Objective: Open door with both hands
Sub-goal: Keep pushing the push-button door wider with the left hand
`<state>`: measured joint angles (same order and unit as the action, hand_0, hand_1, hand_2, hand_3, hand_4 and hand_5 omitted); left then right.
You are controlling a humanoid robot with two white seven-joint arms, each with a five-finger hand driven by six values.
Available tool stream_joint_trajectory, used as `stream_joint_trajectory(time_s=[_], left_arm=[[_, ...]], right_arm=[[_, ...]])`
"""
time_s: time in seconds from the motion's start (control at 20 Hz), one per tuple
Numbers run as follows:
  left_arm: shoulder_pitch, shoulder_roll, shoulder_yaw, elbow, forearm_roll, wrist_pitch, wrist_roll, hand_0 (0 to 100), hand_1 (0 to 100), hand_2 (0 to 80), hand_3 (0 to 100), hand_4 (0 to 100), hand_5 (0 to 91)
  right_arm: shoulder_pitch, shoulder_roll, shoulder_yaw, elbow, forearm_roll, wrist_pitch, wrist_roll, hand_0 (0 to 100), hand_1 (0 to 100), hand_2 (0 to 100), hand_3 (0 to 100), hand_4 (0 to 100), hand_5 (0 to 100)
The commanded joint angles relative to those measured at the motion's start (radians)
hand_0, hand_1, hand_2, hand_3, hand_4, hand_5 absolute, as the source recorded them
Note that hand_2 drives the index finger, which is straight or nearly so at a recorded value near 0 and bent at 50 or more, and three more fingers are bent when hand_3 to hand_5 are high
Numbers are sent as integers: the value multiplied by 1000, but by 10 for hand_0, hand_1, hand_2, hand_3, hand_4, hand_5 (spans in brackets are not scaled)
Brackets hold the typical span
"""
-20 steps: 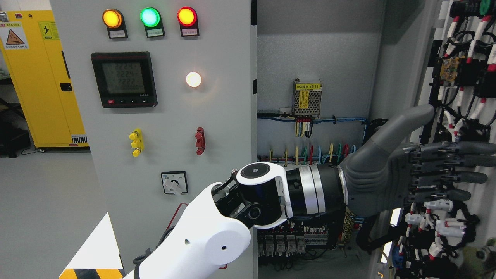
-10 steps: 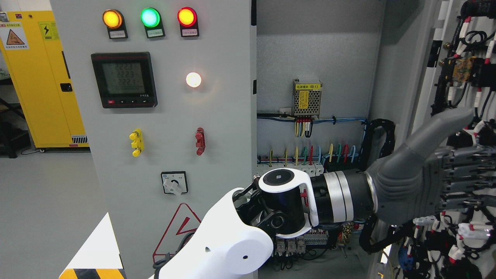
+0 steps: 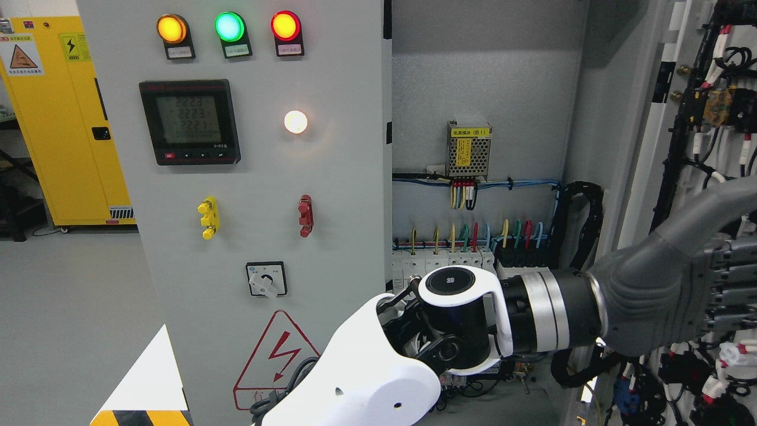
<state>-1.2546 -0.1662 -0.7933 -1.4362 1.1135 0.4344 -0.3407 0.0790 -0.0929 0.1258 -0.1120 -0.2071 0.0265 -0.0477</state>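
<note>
The grey metal cabinet door (image 3: 248,177) on the left is shut. It carries three round lamps at the top, amber (image 3: 171,28), green (image 3: 229,26) and red (image 3: 285,25), each with a small white label below that is too small to read. Under them sits a black digital meter (image 3: 190,121); its screen shows rows of digits that look like 2223, 2223 and 2221. To its right a small white lamp (image 3: 295,121) glows. Lower are a yellow handle (image 3: 207,217), a red handle (image 3: 305,215), a rotary switch (image 3: 266,279) and a red triangle warning sign with a lightning bolt (image 3: 277,361).

Inside the open cabinet, on the far wall, hangs a small perforated power supply box (image 3: 469,151) with a yellow label that ends in "(B1)"; the other characters I cannot read. Below it runs a row of coloured wires (image 3: 473,234).

The second grey door (image 3: 698,148) stands swung open at the right edge, with its inner side of black and white cables facing us. The left hand (image 3: 680,284), dark grey, comes on a white arm (image 3: 378,378) from the lower left and reaches across to this door. Its palm faces us, the thumb raised upward. The fingers run out of the picture at the right edge, so I cannot tell if they are spread or curled.

At the far left stands a yellow safety cabinet (image 3: 59,118) with warning stickers.
</note>
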Motion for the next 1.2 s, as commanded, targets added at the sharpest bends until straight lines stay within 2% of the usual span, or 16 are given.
stream_joint_trajectory(time_s=[0.0,0.6,1.15], left_arm=[[-6,-22,-47,54,-9,-14,-4,0,7,0,0,0,0],[-62,-26,-72,117,-3,-48,-29,0,0,0,0,0,0],[-26,-18,-50,36,-7,-39,6,0,0,0,0,0,0]], right_arm=[[5,-2,0,0,0,0,0,215,68,0,0,0,0],[8,-4,0,0,0,0,0,215,71,0,0,0,0],[15,-4,0,0,0,0,0,214,72,0,0,0,0]])
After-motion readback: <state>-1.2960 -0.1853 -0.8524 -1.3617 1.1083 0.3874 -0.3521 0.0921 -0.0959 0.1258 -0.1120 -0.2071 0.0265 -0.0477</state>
